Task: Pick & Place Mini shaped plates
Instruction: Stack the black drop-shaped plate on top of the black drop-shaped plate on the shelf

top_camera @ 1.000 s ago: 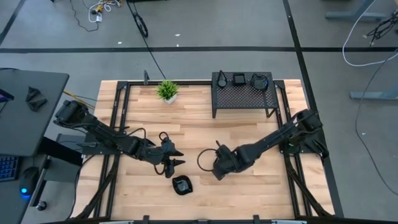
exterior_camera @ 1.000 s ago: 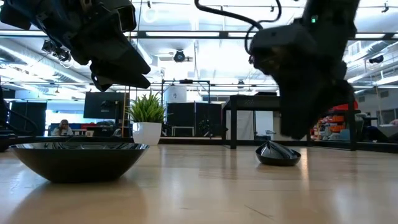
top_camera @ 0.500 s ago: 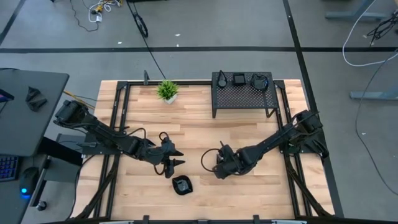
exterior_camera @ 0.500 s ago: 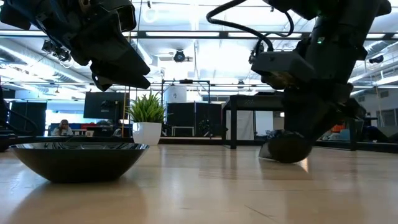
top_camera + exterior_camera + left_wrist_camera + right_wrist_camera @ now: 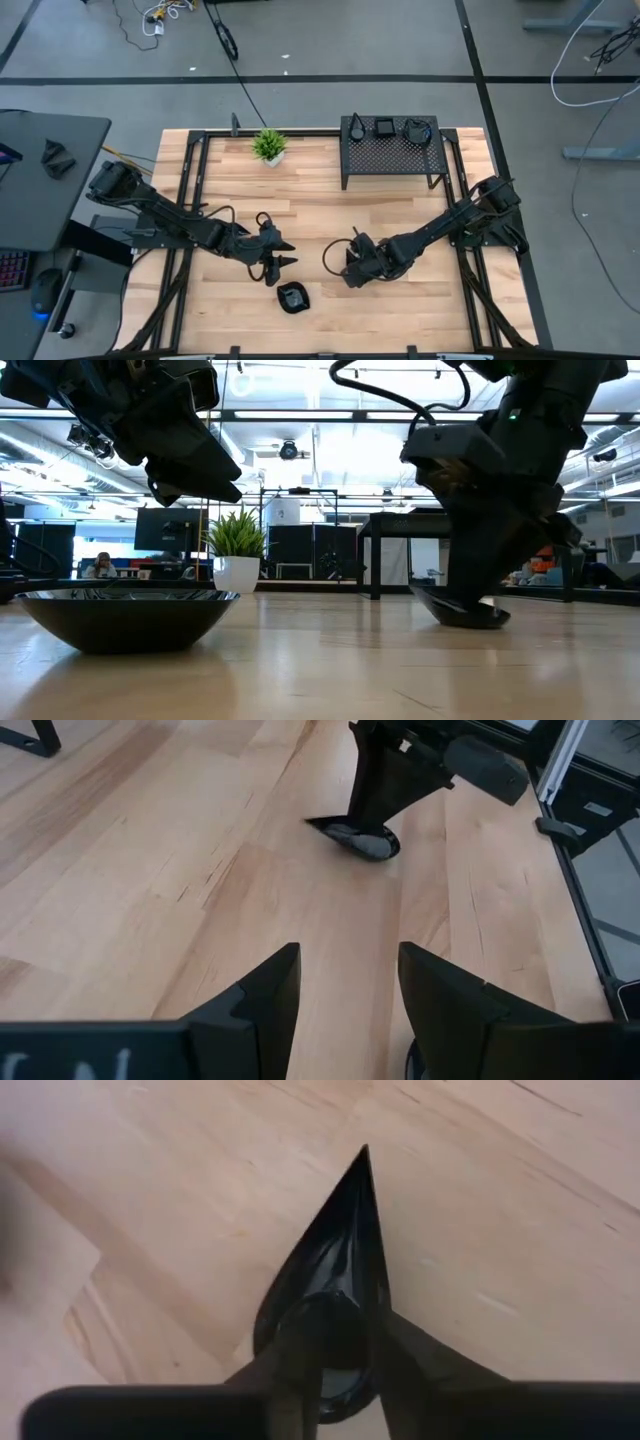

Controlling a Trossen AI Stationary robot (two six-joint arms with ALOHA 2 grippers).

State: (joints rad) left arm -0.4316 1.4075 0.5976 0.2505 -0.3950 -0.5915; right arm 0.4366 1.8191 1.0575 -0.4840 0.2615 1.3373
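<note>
My right gripper (image 5: 335,1350) reaches for a teardrop plate (image 5: 335,1280) at the table (image 5: 400,210). My left gripper (image 5: 345,995) hovers, fingers spread.

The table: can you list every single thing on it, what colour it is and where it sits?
Table: one, light wood.
Teardrop plate: one, glossy black, mid-table, under the right gripper.
Rounded plate: one, black, near front edge.
Plates on the rack: three, black, in a row.
Rack: one, black perforated metal, at the back.
Potted plant: one, green in white pot, at the back.
Left gripper: open, hovering by the rounded plate.
Right gripper: part open at the teardrop plate.
</note>
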